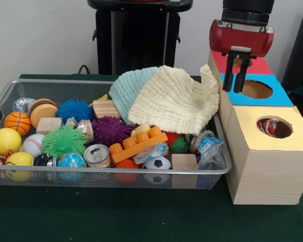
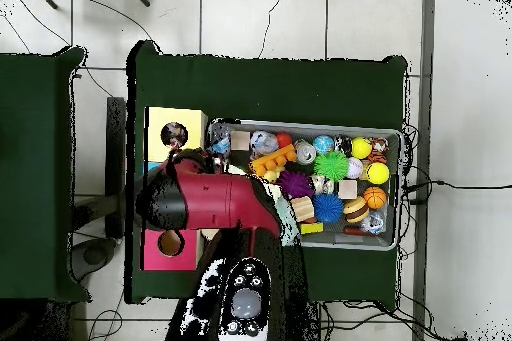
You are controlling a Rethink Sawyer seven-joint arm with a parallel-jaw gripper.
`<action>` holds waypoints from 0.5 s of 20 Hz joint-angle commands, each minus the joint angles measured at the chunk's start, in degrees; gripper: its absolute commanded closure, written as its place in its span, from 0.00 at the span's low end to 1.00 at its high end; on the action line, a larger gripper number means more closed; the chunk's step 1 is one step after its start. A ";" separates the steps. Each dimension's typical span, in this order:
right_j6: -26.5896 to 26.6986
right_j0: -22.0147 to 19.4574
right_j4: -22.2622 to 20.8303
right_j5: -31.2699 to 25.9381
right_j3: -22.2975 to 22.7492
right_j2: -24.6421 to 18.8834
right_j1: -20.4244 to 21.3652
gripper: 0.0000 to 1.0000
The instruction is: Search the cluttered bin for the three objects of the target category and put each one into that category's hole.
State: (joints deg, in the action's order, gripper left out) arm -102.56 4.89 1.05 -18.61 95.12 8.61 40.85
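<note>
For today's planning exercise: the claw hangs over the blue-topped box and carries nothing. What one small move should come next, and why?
Probably swing the claw back over the bin. It hangs nearly closed and empty above the blue hole, so nothing is left to drop there, while the balls, blocks and cans still lie in the bin, some perhaps hidden under the cloths.

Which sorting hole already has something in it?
The yellow-topped box's hole: something red and white shows inside. The blue-topped hole shows only bare brown interior.
</note>
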 commanded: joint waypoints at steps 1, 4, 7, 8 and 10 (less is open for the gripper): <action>-6.56 -2.27 -3.53 6.24 7.21 -3.84 -2.69 0.00; -5.01 -1.95 -4.90 4.71 5.83 -2.68 -2.70 0.00; -5.18 -1.75 -5.67 5.32 5.60 -1.63 -2.33 0.00; -4.88 -2.44 -5.77 5.18 5.83 -2.25 -2.04 0.00; -4.32 -3.51 -5.95 4.39 6.04 -3.15 -1.33 0.00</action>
State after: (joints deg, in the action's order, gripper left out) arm -102.56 4.19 -1.92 -15.19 95.25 8.67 40.25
